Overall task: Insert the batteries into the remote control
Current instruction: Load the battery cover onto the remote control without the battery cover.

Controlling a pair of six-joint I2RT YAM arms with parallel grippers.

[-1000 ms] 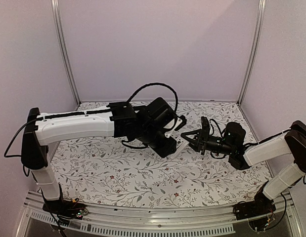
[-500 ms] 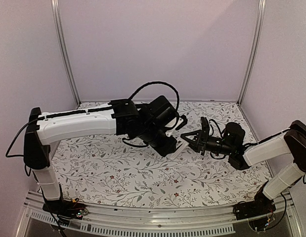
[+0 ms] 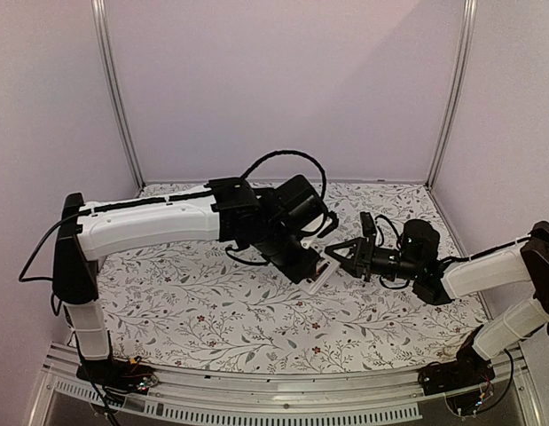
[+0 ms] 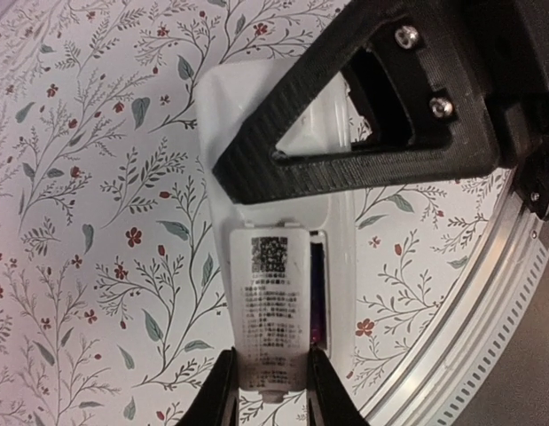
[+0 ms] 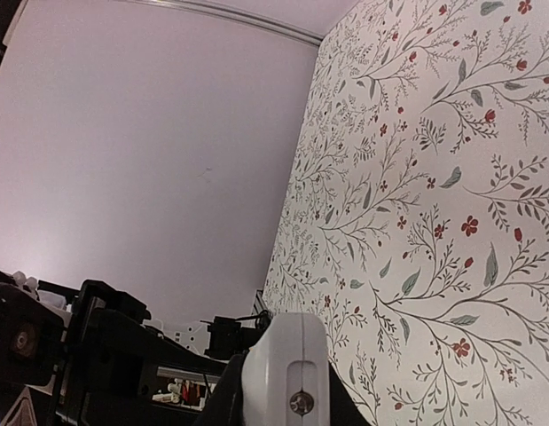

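Observation:
The white remote control (image 4: 239, 106) is held above the floral table, back side up. My right gripper (image 5: 283, 392) is shut on one end of it, and its black finger (image 4: 345, 169) crosses the remote in the left wrist view. My left gripper (image 4: 272, 366) is shut on the loose white battery cover (image 4: 272, 302), which has a printed label and lies over the bay. A dark sliver (image 4: 317, 293) shows in the bay beside the cover; the batteries are otherwise hidden. From above, both grippers (image 3: 311, 264) (image 3: 338, 257) meet at the remote control (image 3: 320, 280).
A metal rail (image 4: 487, 293) runs along the table's near edge. The floral cloth (image 3: 212, 311) covers the table, with pale walls on three sides. A black cable (image 3: 283, 160) loops above the left arm.
The left arm has shifted right, and its jaws have narrowed onto the battery cover. The remote sits a little lower. The right gripper has stayed shut.

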